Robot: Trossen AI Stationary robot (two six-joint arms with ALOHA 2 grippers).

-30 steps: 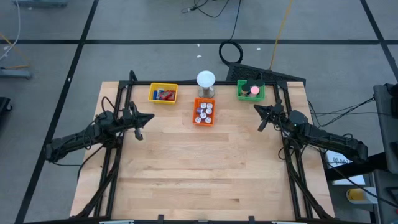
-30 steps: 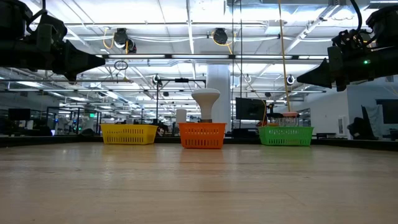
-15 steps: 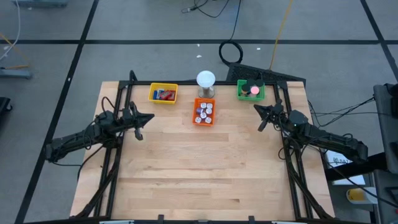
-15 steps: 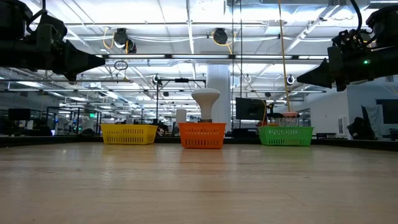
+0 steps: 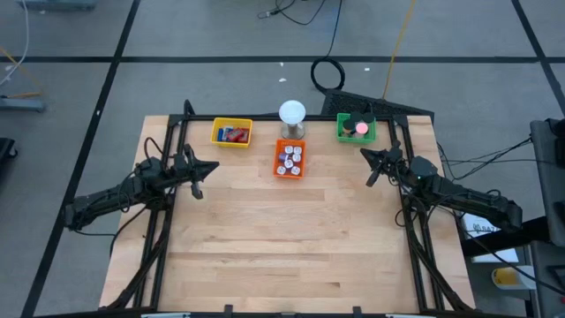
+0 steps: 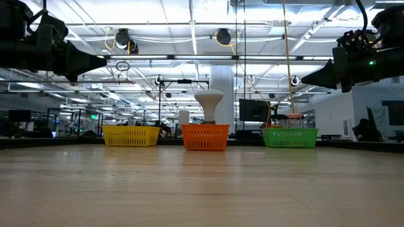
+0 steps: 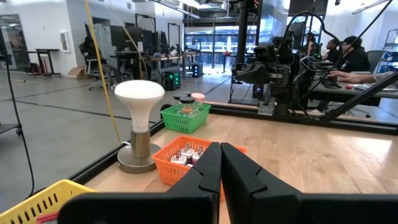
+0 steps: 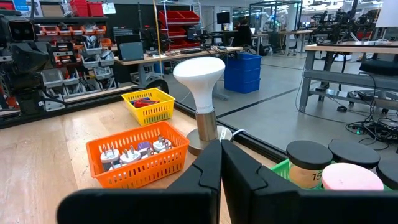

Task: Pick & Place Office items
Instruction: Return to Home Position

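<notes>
Tools are both pressed together and empty: the left tool (image 7: 220, 152) is held at 9 o'clock of the tabletop (image 5: 291, 238), the right tool (image 8: 221, 149) at 3 o'clock. Office items (image 5: 290, 159) are gathered in the trays (image 5: 232, 122) at 12 o'clock; none is seen loose, so sorting is judged finished.

Office items (image 5: 290, 159), all lying in trays (image 5: 214, 132)

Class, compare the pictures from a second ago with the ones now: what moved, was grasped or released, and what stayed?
Nothing visibly changed. The left gripper and right gripper stay shut and empty over the table's left and right edges; the yellow tray, orange tray, green tray and lamp stand as before.
</notes>
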